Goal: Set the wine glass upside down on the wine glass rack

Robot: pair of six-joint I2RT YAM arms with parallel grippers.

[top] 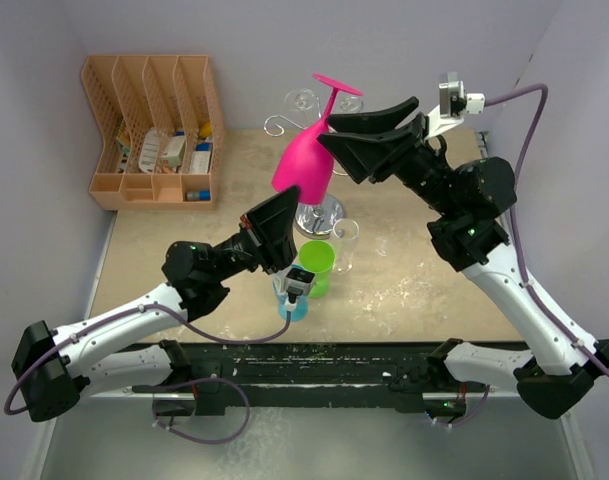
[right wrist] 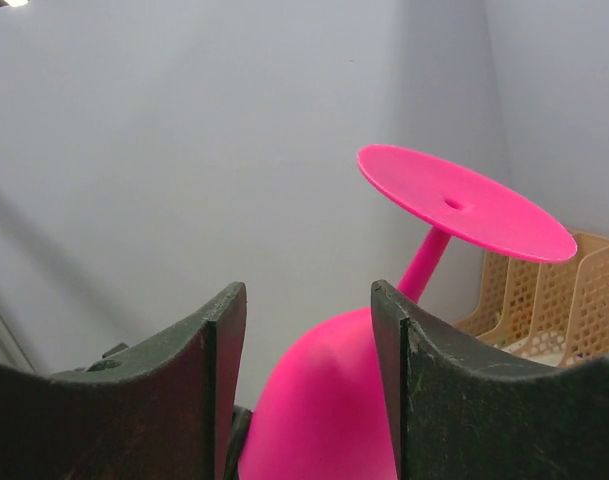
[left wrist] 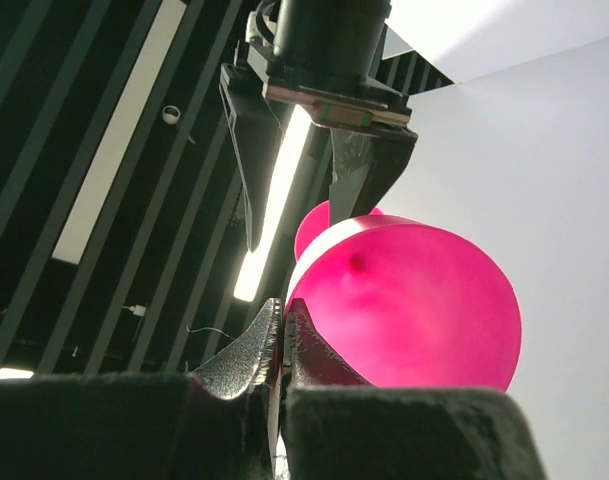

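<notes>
The pink wine glass (top: 304, 162) is upside down in the air, tilted, with its foot (top: 338, 85) uppermost. My left gripper (top: 281, 212) is below it and shut on the rim of the bowl; in the left wrist view (left wrist: 282, 306) the closed fingers pinch the edge of the pink bowl (left wrist: 414, 300). My right gripper (top: 336, 134) is open beside the upper bowl and stem; in the right wrist view (right wrist: 309, 300) the bowl (right wrist: 324, 400) shows between the spread fingers, untouched. The chrome wine glass rack (top: 321, 212) stands behind the glass, with its curled arms (top: 297, 101) partly hidden.
An orange slotted organiser (top: 154, 130) stands at the back left. A green cup (top: 315, 266), a clear glass (top: 346, 245) and a blue cup (top: 294, 303) stand near the rack's base at the table's middle front.
</notes>
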